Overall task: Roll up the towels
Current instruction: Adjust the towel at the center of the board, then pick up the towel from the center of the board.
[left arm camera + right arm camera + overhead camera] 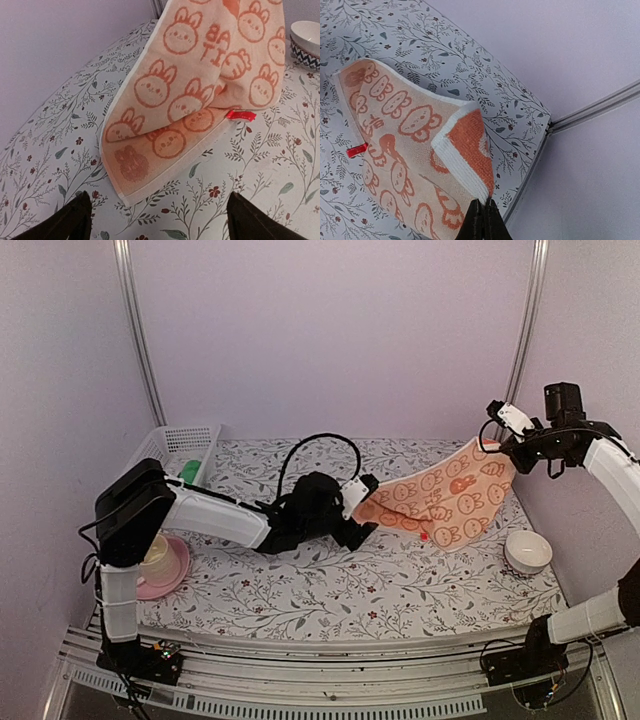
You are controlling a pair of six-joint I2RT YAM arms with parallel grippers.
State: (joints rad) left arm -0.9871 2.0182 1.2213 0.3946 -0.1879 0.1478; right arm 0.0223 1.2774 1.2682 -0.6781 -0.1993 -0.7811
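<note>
Here, right tool point(482, 207) clamping raised orange towel point(440, 502) corner, wrist and top views show left tool point(159, 197) wide.

Soft, even, faintly violet light fills all views. Shadows on the worktop point(330, 585) are faint. The wrist views bend towards their edges.

Orange towel point(200, 100) with bunny print hangs, bottom corner on floral surface point(55, 155); bowl point(306, 42) top right; left hand point(158, 197) fingers spread, empty
</note>
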